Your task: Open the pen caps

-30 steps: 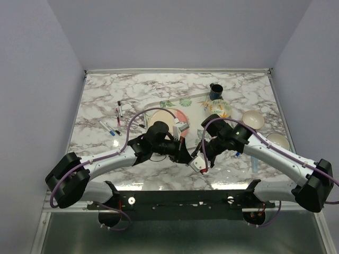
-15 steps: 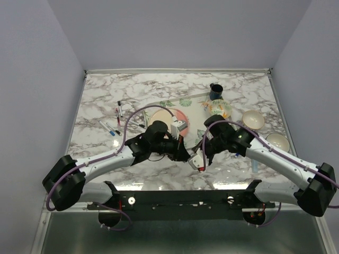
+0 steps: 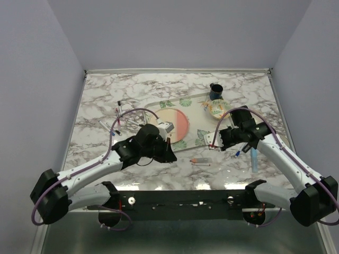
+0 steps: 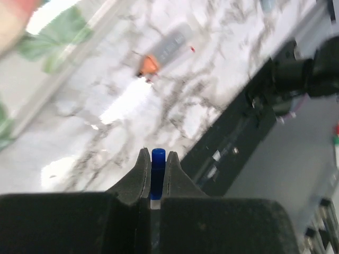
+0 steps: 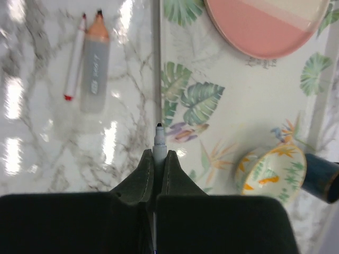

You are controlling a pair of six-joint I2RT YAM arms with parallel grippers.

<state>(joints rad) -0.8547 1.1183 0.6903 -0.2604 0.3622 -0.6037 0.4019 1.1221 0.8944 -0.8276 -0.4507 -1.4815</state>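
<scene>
At the far left of the marble worktop (image 3: 100, 90), a few thin white pens (image 3: 117, 114) are lying loosely side by side, well apart from the right arm.

The left pincer (image 4: 157, 153) is hovering over the near part of the worktop, just in front of the pink plate (image 3: 172, 123). Its jaws are clenching a blue cap (image 4: 158, 164), and the cap's rounded top is poking up just past the fingertips.

Between the two arms, near the front edge, an orange-tipped highlighter (image 5: 95, 66) is lying flat on the marble with its tip bare. A red-ended marker (image 5: 74, 58) is lying just beside it and almost parallel. Both are sitting off the edge of the leaf-print mat (image 5: 228, 106), which is carrying the plate.

The right pincer (image 5: 159, 154) is hanging over the near side of that mat, well apart from the left one. It is gripping a thin pen (image 5: 159, 138) tightly, with the bare dark tip sticking out beyond the fingers and no cap on it.

Further back, a patterned bowl (image 5: 265, 169) is resting on the mat with a dark cup (image 5: 323, 177) close beside it. A light-blue highlighter (image 3: 254, 160) is lying on the marble beside the right forearm.
</scene>
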